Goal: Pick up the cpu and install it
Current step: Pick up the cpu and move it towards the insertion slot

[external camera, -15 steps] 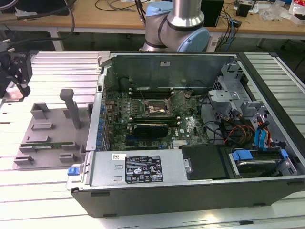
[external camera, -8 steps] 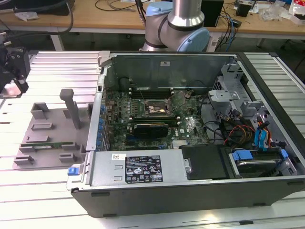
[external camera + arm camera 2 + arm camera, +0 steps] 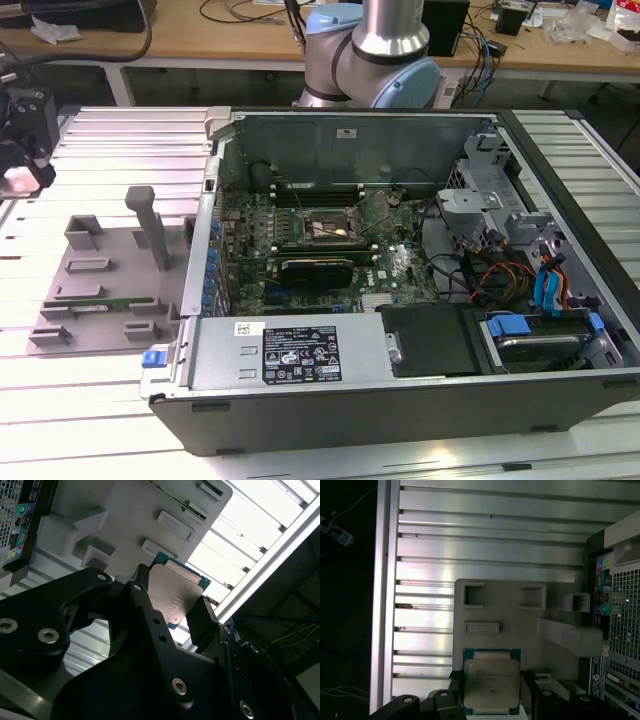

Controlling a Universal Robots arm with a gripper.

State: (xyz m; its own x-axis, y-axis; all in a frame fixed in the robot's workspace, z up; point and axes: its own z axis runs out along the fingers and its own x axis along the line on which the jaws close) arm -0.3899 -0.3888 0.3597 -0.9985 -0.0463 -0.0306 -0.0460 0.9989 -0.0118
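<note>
The cpu (image 3: 176, 596) is a flat square chip with a silvery lid and a thin green rim. My gripper (image 3: 174, 605) is shut on it, a black finger (image 3: 144, 600) against each of two opposite sides. In the first wrist view the cpu (image 3: 491, 682) hangs in the gripper (image 3: 491, 690) above the grey fixture tray (image 3: 510, 615). In the exterior view the gripper (image 3: 22, 150) is at the far left, raised over the slatted table beyond the tray (image 3: 110, 265). The black-framed socket (image 3: 330, 228) lies open on the motherboard inside the computer case.
The open computer case (image 3: 400, 400) lies on its side at the exterior view's middle and right, with cables, a drive bay (image 3: 530, 335) and a power supply (image 3: 300, 350) inside. A green memory stick (image 3: 95, 300) rests on the tray. The arm's base (image 3: 370, 50) stands behind the case.
</note>
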